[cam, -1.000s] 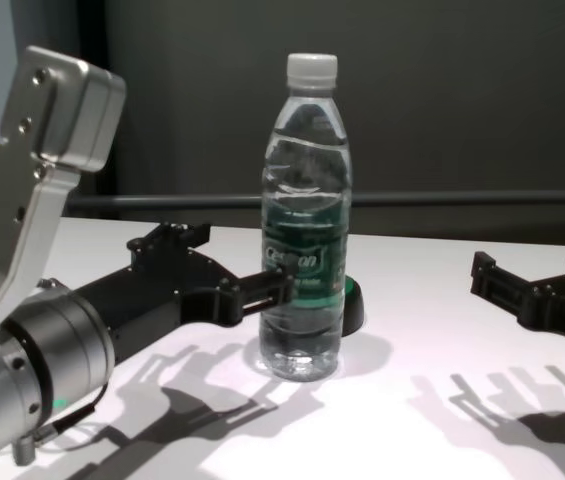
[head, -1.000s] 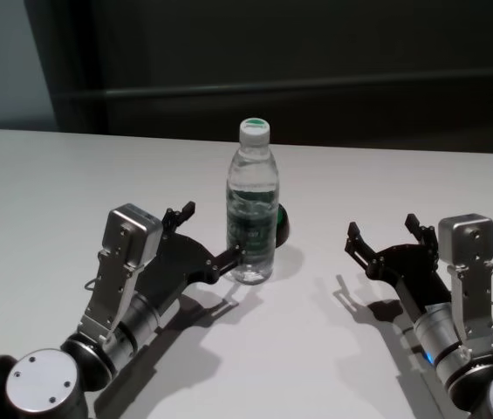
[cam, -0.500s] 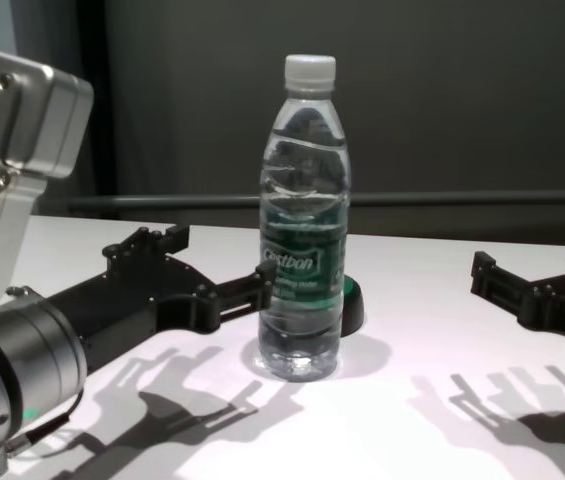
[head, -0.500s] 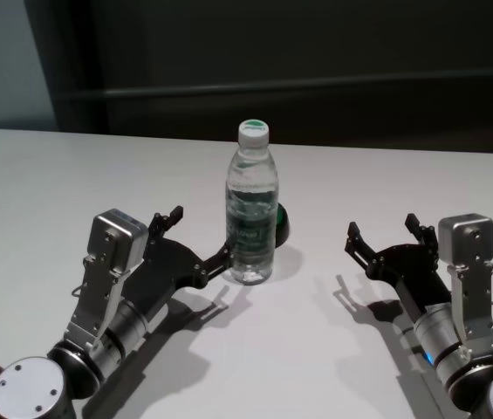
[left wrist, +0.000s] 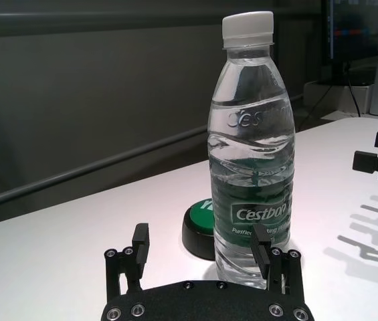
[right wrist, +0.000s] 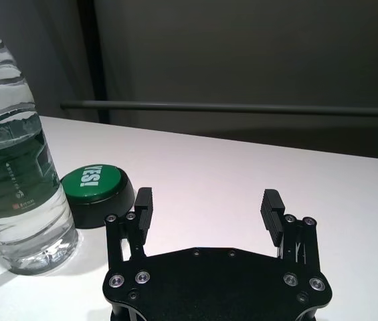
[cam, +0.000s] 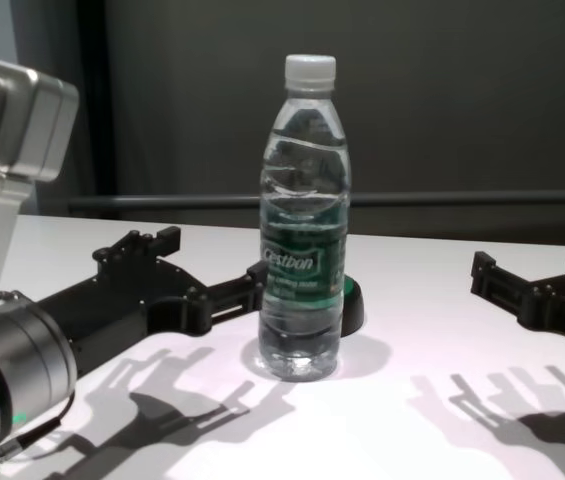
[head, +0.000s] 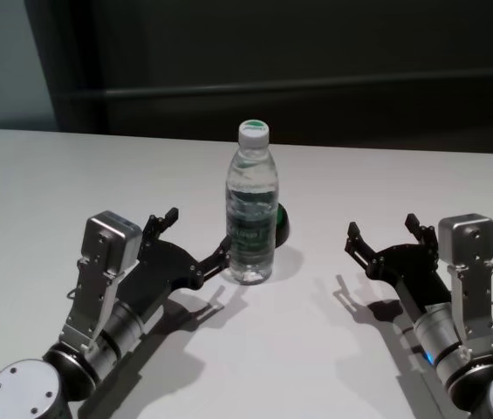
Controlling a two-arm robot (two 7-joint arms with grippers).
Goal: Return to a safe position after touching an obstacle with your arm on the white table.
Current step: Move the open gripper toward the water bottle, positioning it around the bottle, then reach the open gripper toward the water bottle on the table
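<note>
The bottle stands upright mid-table, with a black-and-green button just behind it. The left gripper sits just beside the bottle, fingers apart and empty; its inner fingertip is at the label's edge, and whether it touches cannot be told. Judging from that, the touch seems made or nearly so, while the retreat to a safe pose is not finished. The right gripper rests well apart on the right, fingers spread, holding nothing
</note>
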